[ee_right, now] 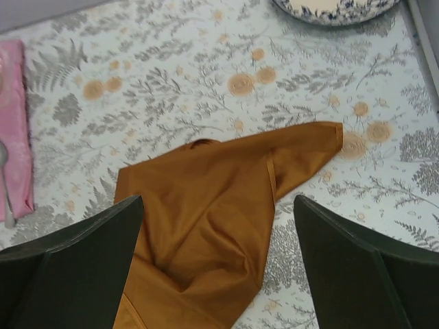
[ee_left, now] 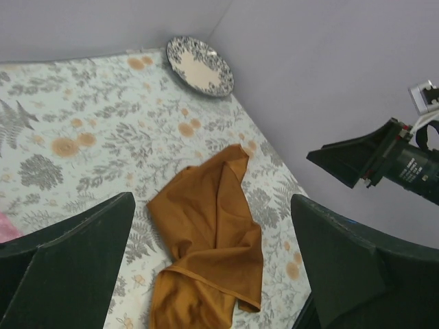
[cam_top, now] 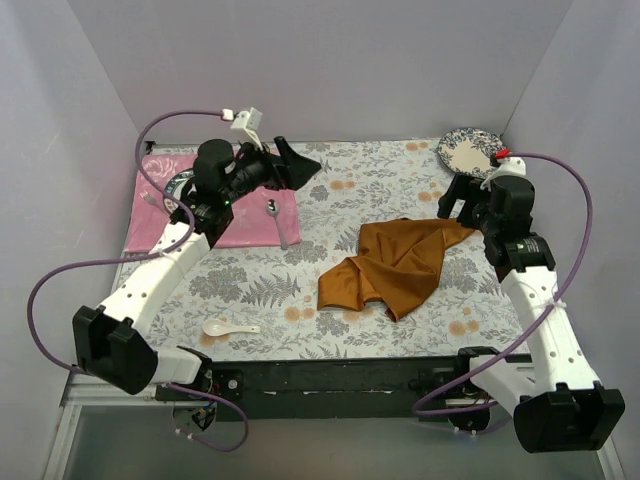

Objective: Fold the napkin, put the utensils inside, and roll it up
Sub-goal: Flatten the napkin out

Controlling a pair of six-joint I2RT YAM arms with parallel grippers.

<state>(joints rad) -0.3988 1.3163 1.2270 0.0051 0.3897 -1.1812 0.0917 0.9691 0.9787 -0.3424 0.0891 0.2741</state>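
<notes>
**Ops:** Napkin first. Where is it?

**Me:** The napkin (cam_top: 395, 265) is on the bench (cam_top: 400, 180), right of ctr. It's bunched and partly folded over itself, w/ one corner pointing at the right edge. Nothing holds it.

**Ops:** How will it handle?

**Me:** My guess is light, limp and a bit slick w/ that sheen. It'll prob. slide on the bench and won't keep a crease easily. I'd pinch a corner or hem, e.g. the tip nearest the right claw (ee_right: 218, 202), and pull it flat rather than grab the middle.

**Ops:** Spoon?

**Me:** The white spoon (cam_top: 228, 327) is by the near edge, left of ctr, well apart from the napkin. It's ceramic, so hard, likely slippery, and it'd chip if dropped. I'd take it by the short handle.

**Ops:** Claws?

**Me:** Both are wide and neither is holding anything. The right claw hangs near the napkin's right-hand corner. The left claw (ee_left: 211, 202) is up over the pink placemat (cam_top: 215, 215) at the far left corner, facing the napkin.

**Ops:** Containers?

**Me:** There's a patterned plate (cam_top: 447, 150) in the far right corner, nothing on it afaict. A metal spoon (cam_top: 278, 222) lies on the placemat. Prob. ours too.
</notes>
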